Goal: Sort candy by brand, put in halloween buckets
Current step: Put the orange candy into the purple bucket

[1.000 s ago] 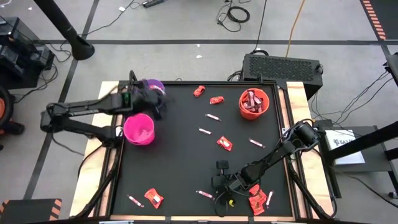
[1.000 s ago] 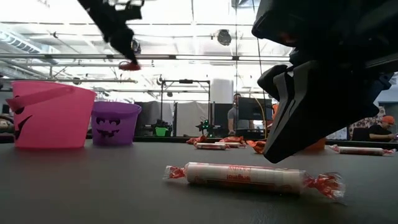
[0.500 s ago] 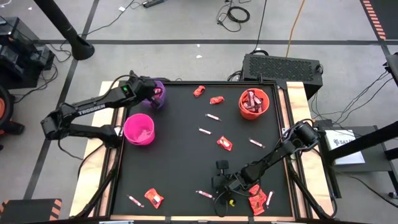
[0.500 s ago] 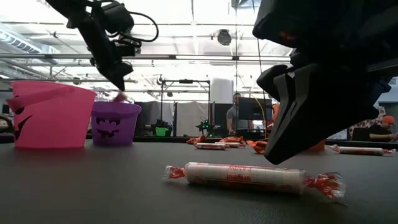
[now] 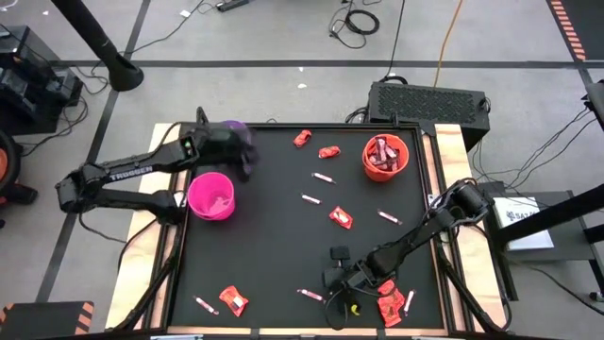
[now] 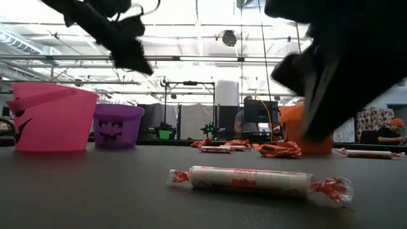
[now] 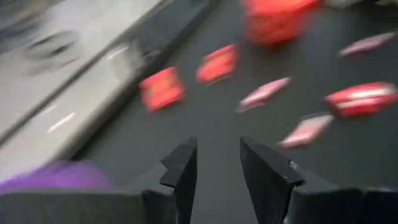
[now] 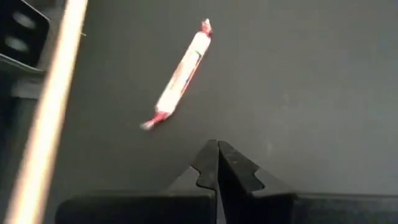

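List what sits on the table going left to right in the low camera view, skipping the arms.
Pink bucket → purple bucket → near wrapped candy stick → orange bucket → candy stick at far right.

We see two dark jointed arms reaching in over the desk. The left arm stretches from the desk's left edge toward its far left corner, elbow bent low and wrist raised; its pincer [image 7: 217, 163] hangs above the surface with a clear gap between its two fingers, and nothing sits between them. The right arm runs from the desk's right edge diagonally down toward the near edge, lying low, and its pincer [image 8: 217, 163] has both fingers pressed flat together, empty.
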Available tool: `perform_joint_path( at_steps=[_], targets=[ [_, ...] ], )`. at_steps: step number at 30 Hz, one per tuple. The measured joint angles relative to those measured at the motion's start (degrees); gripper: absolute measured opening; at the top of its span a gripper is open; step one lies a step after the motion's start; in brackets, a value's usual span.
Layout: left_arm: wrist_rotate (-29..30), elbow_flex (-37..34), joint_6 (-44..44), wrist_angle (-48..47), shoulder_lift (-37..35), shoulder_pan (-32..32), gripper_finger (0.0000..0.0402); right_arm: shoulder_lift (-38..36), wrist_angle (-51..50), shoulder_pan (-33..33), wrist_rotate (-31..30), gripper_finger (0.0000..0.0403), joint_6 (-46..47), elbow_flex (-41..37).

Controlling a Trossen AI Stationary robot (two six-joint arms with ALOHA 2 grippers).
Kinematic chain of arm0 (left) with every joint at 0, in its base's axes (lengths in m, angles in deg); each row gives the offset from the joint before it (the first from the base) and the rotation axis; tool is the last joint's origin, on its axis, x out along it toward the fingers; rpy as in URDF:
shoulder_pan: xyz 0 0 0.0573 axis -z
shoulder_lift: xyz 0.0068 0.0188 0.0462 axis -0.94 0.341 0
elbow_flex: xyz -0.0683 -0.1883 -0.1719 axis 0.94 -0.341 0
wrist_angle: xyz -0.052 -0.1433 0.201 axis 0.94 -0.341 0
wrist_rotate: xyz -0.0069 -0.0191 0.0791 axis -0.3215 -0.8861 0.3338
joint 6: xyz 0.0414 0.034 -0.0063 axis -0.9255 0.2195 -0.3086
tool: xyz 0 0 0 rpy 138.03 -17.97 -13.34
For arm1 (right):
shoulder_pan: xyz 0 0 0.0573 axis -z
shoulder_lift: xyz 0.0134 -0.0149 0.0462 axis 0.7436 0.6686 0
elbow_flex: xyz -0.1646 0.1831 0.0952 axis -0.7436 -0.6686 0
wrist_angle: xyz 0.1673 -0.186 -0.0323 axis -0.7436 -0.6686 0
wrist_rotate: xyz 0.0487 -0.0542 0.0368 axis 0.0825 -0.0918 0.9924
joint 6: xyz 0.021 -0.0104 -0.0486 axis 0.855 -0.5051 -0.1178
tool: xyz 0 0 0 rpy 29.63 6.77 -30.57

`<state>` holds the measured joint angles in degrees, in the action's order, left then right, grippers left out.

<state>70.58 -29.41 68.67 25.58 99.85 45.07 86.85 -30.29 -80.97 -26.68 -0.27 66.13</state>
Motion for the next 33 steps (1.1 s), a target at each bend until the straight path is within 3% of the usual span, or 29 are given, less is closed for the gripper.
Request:
perform_joint_path(
  at_steps=[4, 9, 12, 17, 22, 33],
  targets=[
    [-6.29, -7.51, 3.04, 20.95, -0.98, 11.39, 0.013, -2.3, -11.61, -1.22, 4.14, 0.0, 12.55, 5.13],
    [-6.6, -16.1, 3.56, 49.17, 4.29, 27.31, 0.013, -2.74, -19.63, -5.82, 15.38, 0.0, 33.13, 9.88],
    [-4.73, -16.51, 1.95, 60.0, 11.54, 35.54, 0.013, -2.72, -18.72, -9.57, 18.4, 0.0, 45.02, 10.08],
    [-0.91, -12.11, -3.3, 63.06, 23.92, 44.11, 0.013, -2.7, -19.92, -14.73, 18.77, 0.0003, 60.5, 10.08],
    [-0.42, -6.29, -6.88, 63.53, 32.7, 46.16, 0.013, -2.68, -22.26, -14.57, 18.41, 0.0033, 61.65, 10.08],
    [-0.59, -0.93, -11.0, 63.29, 38.94, 45.63, 0.013, -2.37, -34.29, -12.78, 16.85, 0.0135, 71.42, 10.06]
  ],
)
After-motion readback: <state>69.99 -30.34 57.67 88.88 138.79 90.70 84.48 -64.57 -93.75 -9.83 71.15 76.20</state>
